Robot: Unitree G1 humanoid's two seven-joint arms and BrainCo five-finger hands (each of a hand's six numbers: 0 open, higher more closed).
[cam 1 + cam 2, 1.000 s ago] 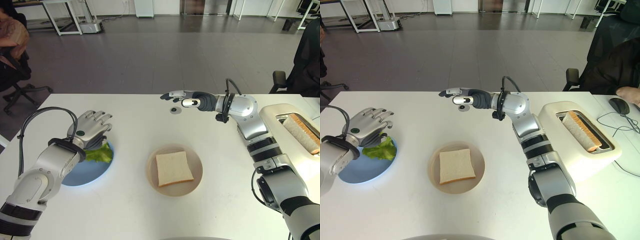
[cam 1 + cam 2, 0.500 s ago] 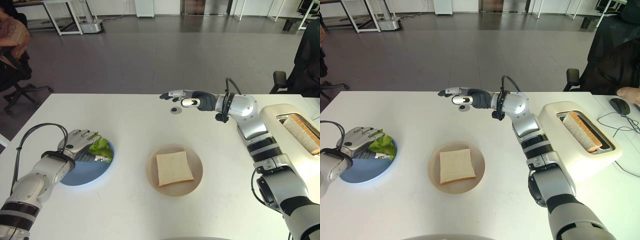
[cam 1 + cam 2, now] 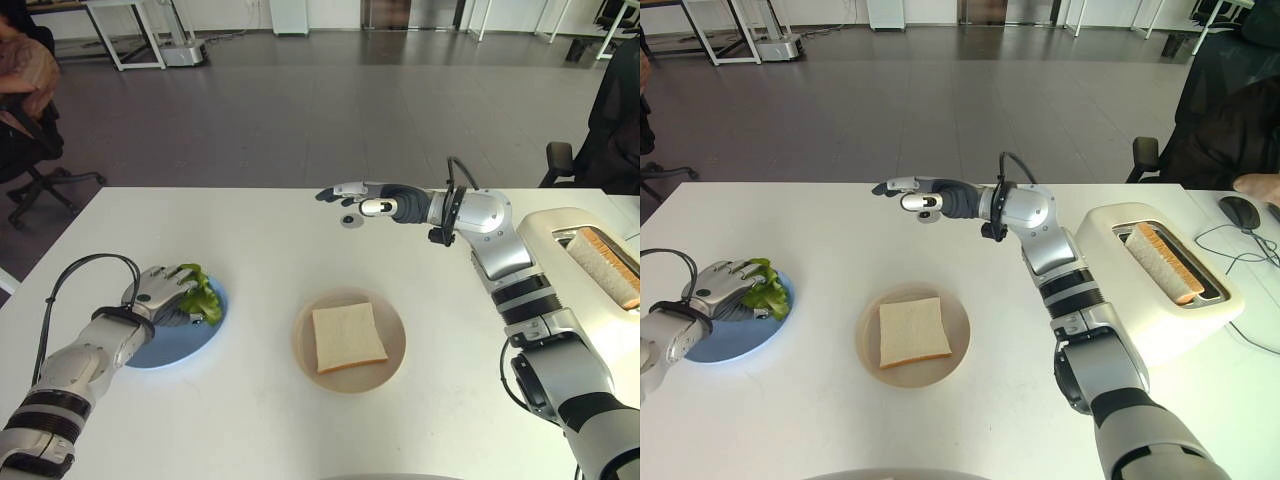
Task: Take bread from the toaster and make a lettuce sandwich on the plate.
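Where the blue plate (image 3: 172,346) sits at the left of the desk (image 3: 260,240), the left hand (image 3: 160,294) is seen low over it, its fingers spread open at the lettuce (image 3: 206,297) at the plate's far edge. One slice of bread (image 3: 347,337) is laid flat on the tan plate (image 3: 389,362) at the middle of the desk. A second slice (image 3: 1160,262) is held upright in the toaster (image 3: 1160,322) at the right. The right hand (image 3: 366,196) is stretched out over the far part of the desk, fingers extended and nothing held, well apart from both plates.

L hand (image 3: 158,293) at lettuce (image 3: 205,296), blue plate (image 3: 180,340)
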